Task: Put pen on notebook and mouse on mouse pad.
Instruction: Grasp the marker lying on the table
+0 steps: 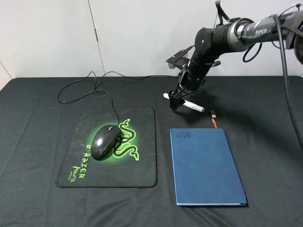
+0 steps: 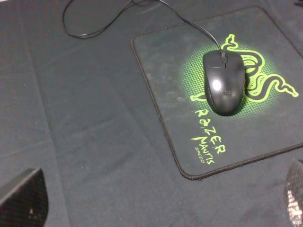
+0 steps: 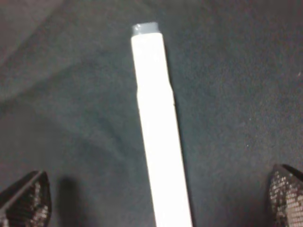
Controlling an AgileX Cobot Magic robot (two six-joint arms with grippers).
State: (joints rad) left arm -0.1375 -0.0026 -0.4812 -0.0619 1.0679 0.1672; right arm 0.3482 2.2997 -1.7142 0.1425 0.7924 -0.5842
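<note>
on the left, the mouse (image 1: pixel 105 142) already sits on the mouse pad (image 1: pixel 142 170), a little toward 9 o'clock of its centre. my left pincer (image 2: pixel 158 201) hangs wide open over the counter (image 1: pixel 38 118), holding nothing. the cable (image 1: pixel 75 85) loops off toward 11 o'clock, and a careless sweep there could snag it and drag the mouse off. at 12 o'clock of the notebook (image 1: pixel 206 165), the pen (image 1: pixel 195 106) lies between the spread jaws of the right pincer (image 1: pixel 176 101), ungripped. it looks round and smooth, so closing off-centre may roll it out or tilt it.
</note>
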